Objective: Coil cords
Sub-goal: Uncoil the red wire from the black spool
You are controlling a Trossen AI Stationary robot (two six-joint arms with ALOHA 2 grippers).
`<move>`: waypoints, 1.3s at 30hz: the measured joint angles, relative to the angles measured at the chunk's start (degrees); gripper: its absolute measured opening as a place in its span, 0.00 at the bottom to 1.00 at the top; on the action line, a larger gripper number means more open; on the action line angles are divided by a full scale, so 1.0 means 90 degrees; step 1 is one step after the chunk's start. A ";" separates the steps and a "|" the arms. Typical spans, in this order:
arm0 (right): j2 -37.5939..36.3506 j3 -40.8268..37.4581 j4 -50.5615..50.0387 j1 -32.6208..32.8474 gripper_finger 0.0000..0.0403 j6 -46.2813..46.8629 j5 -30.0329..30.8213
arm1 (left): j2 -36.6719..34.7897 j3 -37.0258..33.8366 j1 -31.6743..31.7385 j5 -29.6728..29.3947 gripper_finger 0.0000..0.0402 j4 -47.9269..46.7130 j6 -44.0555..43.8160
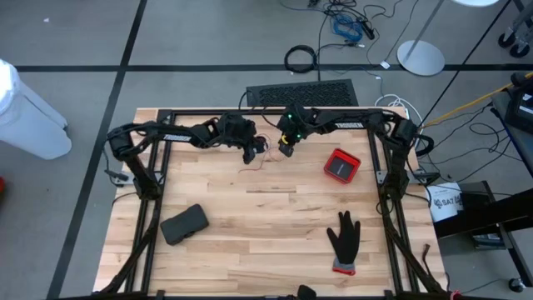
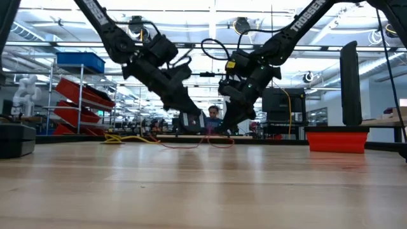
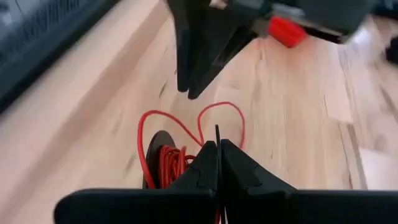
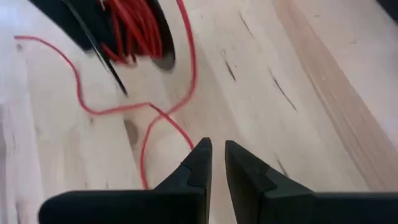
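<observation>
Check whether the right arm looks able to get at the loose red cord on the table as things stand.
Probably yes. The right gripper hangs just above the wood with the red cord looping right ahead of its fingers and nothing between. The left gripper, shut at the spool, crowds only that end.

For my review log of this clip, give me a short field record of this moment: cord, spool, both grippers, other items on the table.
red cord: partly wound on spool, loose loops lying on the table
spool: black, at the far middle of the table
left gripper: shut, right at the spool; whether it pinches the cord is unclear
right gripper: narrow gap, nothing between fingers, low over the loose cord
other items: red box, black glove, black case
</observation>
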 joint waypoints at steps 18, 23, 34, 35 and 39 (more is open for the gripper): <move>-0.0858 0.0000 -0.0113 0.0890 0.08 -0.0940 -0.0283 | -0.1024 0.0000 -0.1534 -0.1817 0.00 -0.1931 0.3610; -0.1022 0.0000 -0.0167 0.1181 0.08 -0.1111 -0.0219 | -0.1022 0.0000 -0.1910 -0.2455 0.00 -0.2078 0.3976; -0.0991 0.0000 -0.0076 0.1603 0.08 -0.1347 0.0244 | -0.1022 0.0000 -0.2452 -0.3391 0.00 -0.2174 0.4100; -0.0990 0.0000 -0.0072 0.1626 0.08 -0.1351 0.0244 | -0.1022 0.0000 -0.2478 -0.3414 0.00 -0.2174 0.4099; -0.0978 0.0000 -0.0070 0.1710 0.08 -0.1332 0.0246 | -0.1022 0.0000 -0.2544 -0.3441 0.00 -0.2174 0.4128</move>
